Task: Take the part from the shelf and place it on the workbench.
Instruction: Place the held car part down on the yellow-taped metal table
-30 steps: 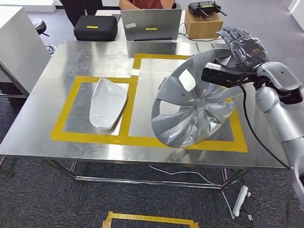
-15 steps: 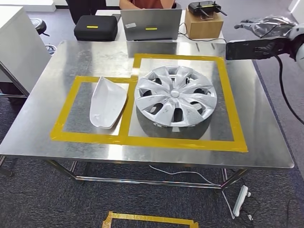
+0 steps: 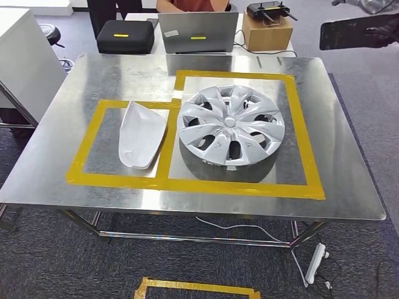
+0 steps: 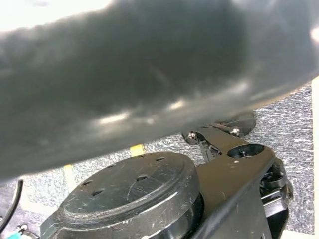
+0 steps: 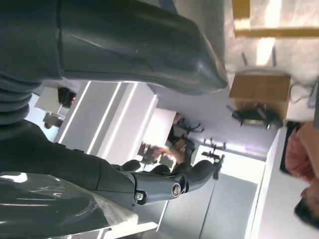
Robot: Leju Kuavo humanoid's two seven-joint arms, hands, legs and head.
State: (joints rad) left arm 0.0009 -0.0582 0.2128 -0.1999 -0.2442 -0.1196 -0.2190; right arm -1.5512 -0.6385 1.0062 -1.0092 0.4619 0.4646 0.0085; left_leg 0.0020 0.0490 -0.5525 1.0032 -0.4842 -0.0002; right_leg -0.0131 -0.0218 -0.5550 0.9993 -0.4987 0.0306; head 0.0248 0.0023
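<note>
Right hand [image 5: 124,124] empty, fingers [image 5: 177,186] extended, thumb [image 5: 150,50] apart

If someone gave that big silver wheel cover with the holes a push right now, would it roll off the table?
Probably not. The round silver spoked wheel cover lies flat on the shiny metal workbench, not on its edge, so it would more likely slide than roll. The smooth tabletop might let it slip easily. It looks like thin moulded plastic with open slots, so it is likely light and a little bendy.

**Surfaces and finishes**

The silver plastic hubcap [image 3: 230,126] looks glossy and scuffed on the brushed, reflective steel workbench [image 3: 56,156]. The white curved plastic shell [image 3: 140,134] appears smooth. Matt yellow tape [image 3: 310,156]; rough grey carpet [image 3: 56,261]; plain brown cardboard box [image 3: 268,32].
</note>
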